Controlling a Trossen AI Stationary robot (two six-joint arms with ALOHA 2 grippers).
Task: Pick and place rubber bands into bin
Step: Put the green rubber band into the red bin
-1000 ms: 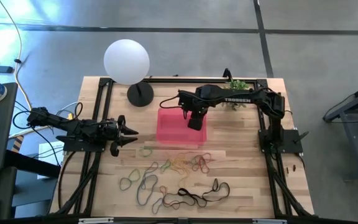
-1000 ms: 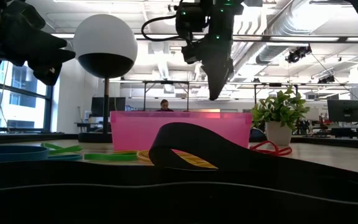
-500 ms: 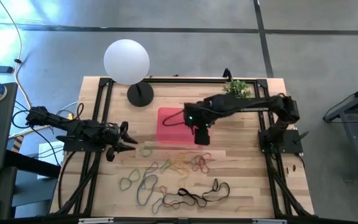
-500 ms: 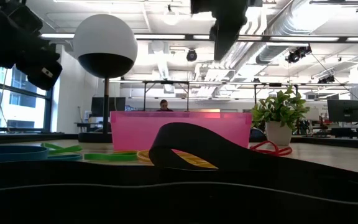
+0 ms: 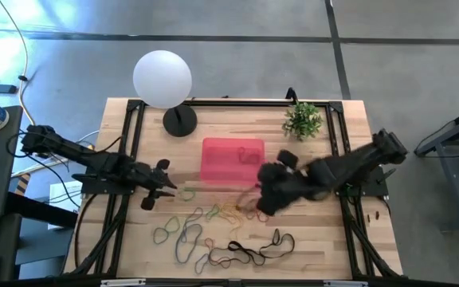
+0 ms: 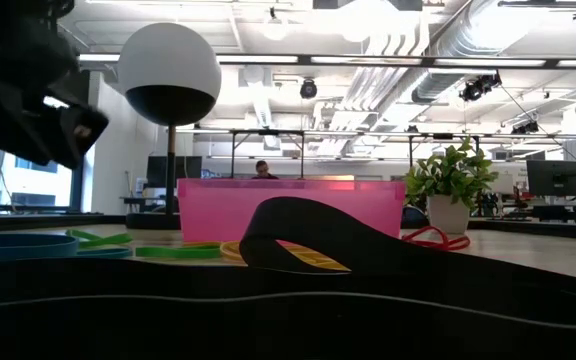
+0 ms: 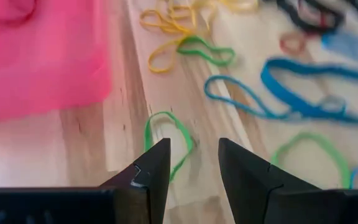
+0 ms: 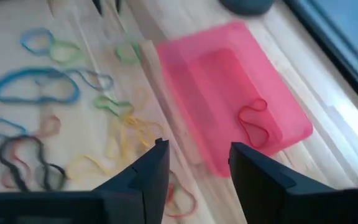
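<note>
Bands (image 5: 221, 231) lie scattered on my worktop (image 5: 317, 247) near of the bin (image 5: 231, 162), which holds one red band (image 8: 257, 121). My right gripper (image 8: 194, 163) hovers open and empty beside the bin; my left gripper (image 7: 192, 163), open, empty, over a green band (image 7: 166, 140).

Overhead and table-level cameras both see the bin (image 5: 231, 159).

bin (image 5: 231, 162): translucent pink-red
band in bin (image 8: 258, 120): red
rubber bands (image 5: 213, 227): green, yellow, blue, black, red, orange
counter (image 5: 317, 247): pale striped wood
lamp (image 5: 162, 78): white globe, black base
plant (image 5: 304, 119): green
</note>
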